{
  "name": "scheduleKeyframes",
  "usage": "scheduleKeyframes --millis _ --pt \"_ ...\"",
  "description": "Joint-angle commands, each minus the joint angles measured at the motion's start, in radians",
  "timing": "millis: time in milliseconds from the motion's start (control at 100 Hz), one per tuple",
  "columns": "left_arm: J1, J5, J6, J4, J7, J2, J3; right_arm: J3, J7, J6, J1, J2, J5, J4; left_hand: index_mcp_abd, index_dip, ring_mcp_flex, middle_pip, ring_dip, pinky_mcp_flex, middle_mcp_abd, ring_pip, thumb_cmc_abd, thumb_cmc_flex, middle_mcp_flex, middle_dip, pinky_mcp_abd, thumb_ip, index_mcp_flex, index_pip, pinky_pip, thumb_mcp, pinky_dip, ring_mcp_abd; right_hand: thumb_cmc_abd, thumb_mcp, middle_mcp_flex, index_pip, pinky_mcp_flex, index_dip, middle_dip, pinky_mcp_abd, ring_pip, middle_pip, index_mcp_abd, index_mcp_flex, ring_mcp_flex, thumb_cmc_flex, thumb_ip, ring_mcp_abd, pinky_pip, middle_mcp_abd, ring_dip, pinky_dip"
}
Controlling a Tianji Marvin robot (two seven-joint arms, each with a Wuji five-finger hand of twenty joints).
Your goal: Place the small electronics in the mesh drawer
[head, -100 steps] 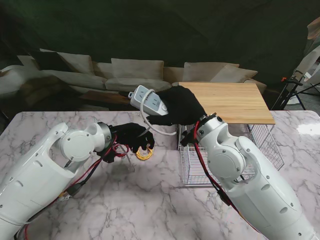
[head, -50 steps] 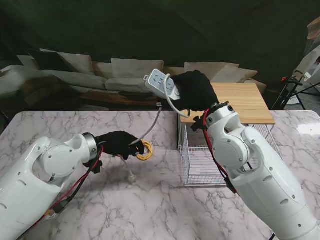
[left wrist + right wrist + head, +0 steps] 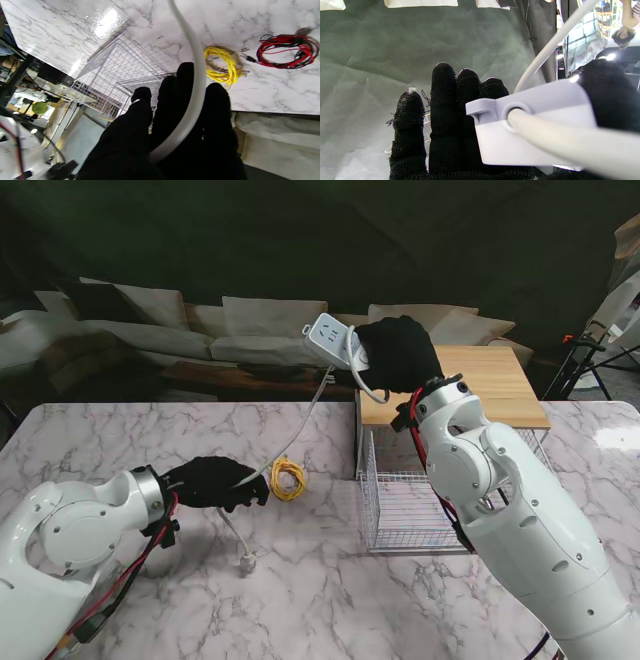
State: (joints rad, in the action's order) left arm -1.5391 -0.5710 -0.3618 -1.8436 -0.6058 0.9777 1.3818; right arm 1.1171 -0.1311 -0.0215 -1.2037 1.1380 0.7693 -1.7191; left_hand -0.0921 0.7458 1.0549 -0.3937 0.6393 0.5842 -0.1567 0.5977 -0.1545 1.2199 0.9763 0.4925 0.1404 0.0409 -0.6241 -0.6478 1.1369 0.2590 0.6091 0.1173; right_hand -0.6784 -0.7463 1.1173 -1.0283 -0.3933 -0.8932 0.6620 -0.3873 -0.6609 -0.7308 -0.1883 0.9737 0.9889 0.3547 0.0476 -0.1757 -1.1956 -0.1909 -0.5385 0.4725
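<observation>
The power strip (image 3: 330,338) is held aloft in the right hand (image 3: 397,356), whose fingers (image 3: 455,100) are closed around its body; it has risen and shifted slightly right since a moment ago, now above the drawer's (image 3: 410,510) far left corner. Its white cord (image 3: 295,435) slants down to the left hand (image 3: 212,482), closed on it, which has drawn back leftward. The plug (image 3: 246,561) dangles below the left hand, nearer to me. The yellow coil (image 3: 288,478) sits just beside the left hand.
</observation>
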Motion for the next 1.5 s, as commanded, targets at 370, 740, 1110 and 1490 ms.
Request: scheduleKeyframes --millis 370,740,1110,1490 --pt "-0.206 -0.002 -0.163 -0.216 0.088 0.006 0.179 -0.107 0.045 0.018 0.113 -0.022 0.125 0.146 0.036 0.01 0.047 0.003 0.011 0.026 -0.032 0.041 0.041 0.071 0.048 0.027 -0.03 -0.002 -0.066 -0.053 0.057 0.015 0.026 -0.009 0.2 -0.442 -0.007 -0.141 -0.002 -0.033 0.014 0.002 -0.031 -0.081 0.072 0.089 0.02 0.199 -0.088 0.034 -0.027 0.112 -0.016 0.019" --pt "-0.172 0.007 -0.126 -0.26 0.086 0.01 0.204 -0.221 0.114 -0.098 0.151 -0.046 0.203 0.195 0.008 -0.032 0.059 0.033 -0.003 0.041 -0.05 0.021 0.033 0.071 0.055 0.003 -0.03 -0.001 -0.083 -0.005 0.045 0.02 0.016 -0.004 0.194 -0.452 0.005 -0.15 -0.012 -0.029 0.016 0.01 -0.042 -0.085 0.086 0.098 0.032 0.183 -0.097 0.039 -0.041 0.122 -0.018 0.031" --pt "-0.045 -0.028 -0.022 -0.292 0.046 0.011 0.191 -0.303 0.182 -0.227 0.154 -0.062 0.213 0.172 -0.019 -0.048 0.062 0.038 -0.001 0.042 -0.061 0.02 0.021 0.071 0.055 -0.006 -0.022 0.002 -0.088 0.022 0.047 0.049 0.019 0.002 0.185 -0.469 0.024 -0.155 -0.033 -0.024 0.021 0.018 -0.056 -0.08 0.111 0.11 0.056 0.16 -0.104 0.045 -0.066 0.135 -0.024 0.049" --pt "0.164 -0.049 0.139 -0.195 -0.023 0.009 0.036 -0.361 0.184 -0.308 0.15 -0.054 0.134 0.159 -0.015 -0.04 0.061 0.036 0.001 0.039 -0.057 0.02 0.023 0.071 0.054 -0.007 -0.028 0.002 -0.087 0.029 0.048 0.046 0.021 0.0 0.184 -0.477 0.032 -0.158 -0.043 -0.025 0.028 0.019 -0.064 -0.08 0.117 0.114 0.065 0.151 -0.101 0.046 -0.073 0.141 -0.028 0.057"
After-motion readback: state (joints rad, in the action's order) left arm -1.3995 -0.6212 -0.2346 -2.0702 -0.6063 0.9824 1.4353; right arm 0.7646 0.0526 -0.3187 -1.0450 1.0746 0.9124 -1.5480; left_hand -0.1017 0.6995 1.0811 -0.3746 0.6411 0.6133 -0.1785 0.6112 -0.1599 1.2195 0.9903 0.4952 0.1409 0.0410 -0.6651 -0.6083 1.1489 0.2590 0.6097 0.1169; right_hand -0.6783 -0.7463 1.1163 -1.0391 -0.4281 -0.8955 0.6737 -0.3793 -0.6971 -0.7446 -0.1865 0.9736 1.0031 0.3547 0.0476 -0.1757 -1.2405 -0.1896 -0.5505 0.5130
